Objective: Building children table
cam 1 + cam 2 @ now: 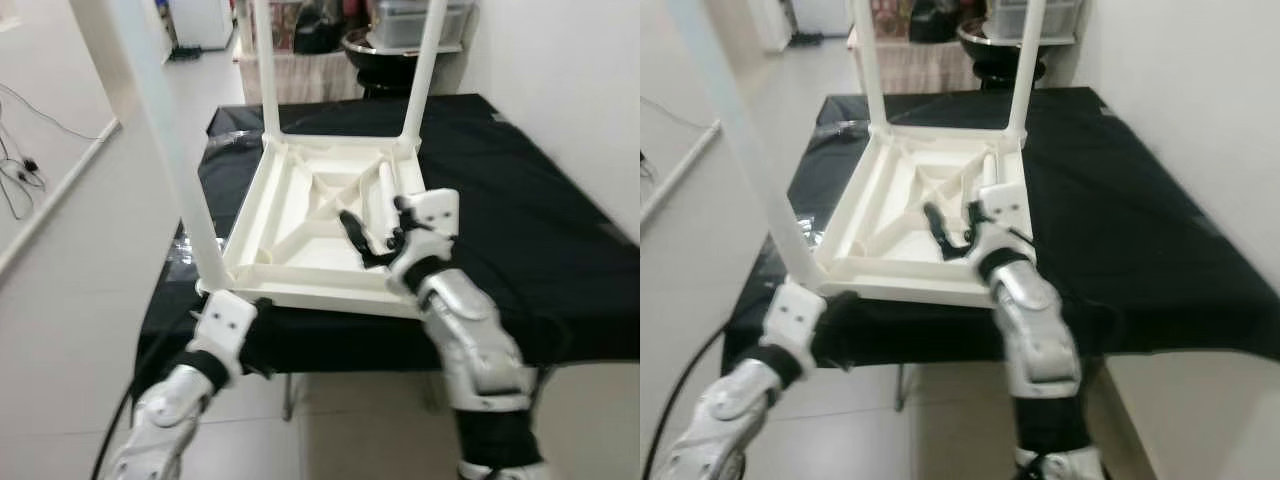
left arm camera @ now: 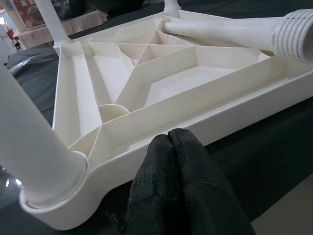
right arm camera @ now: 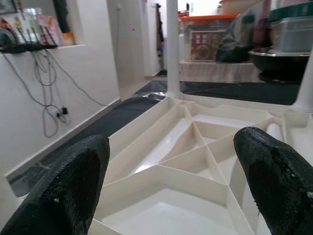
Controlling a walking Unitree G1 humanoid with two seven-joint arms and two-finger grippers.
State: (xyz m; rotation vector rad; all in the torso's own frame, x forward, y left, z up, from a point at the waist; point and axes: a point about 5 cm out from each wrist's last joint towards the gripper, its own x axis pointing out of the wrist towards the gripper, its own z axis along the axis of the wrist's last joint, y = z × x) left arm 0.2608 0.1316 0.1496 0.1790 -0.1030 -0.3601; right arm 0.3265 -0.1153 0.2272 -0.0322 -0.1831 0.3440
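The white plastic children's table (image 1: 320, 225) lies upside down on the black-covered tabletop (image 1: 520, 220), its ribbed underside facing up; three legs already stand in their corner sockets, one just beside the left hand (image 1: 262, 305) and two on the far side, well apart from both hands; a fourth, loose leg (image 2: 230, 30) lies across the underside, just beyond and beside the right hand (image 1: 372, 238), with its threaded end showing in the left wrist view; the left hand sits at the near rim, fingers (image 2: 176, 176) pressed together and holding nothing, close below the near corner leg (image 1: 185, 170); the right hand hovers over the ribbed frame with its fingers (image 3: 73, 176) spread wide and empty; the table looks like light, stiff moulded plastic, likely smooth and somewhat slippery, so it may slide on the cloth if pushed from one side; the loose leg is probably best taken around its plain shaft near the middle, clear of the threads, so those can be started squarely in the open socket near the right hand; the left hand could well steady the rim while the leg is turned.
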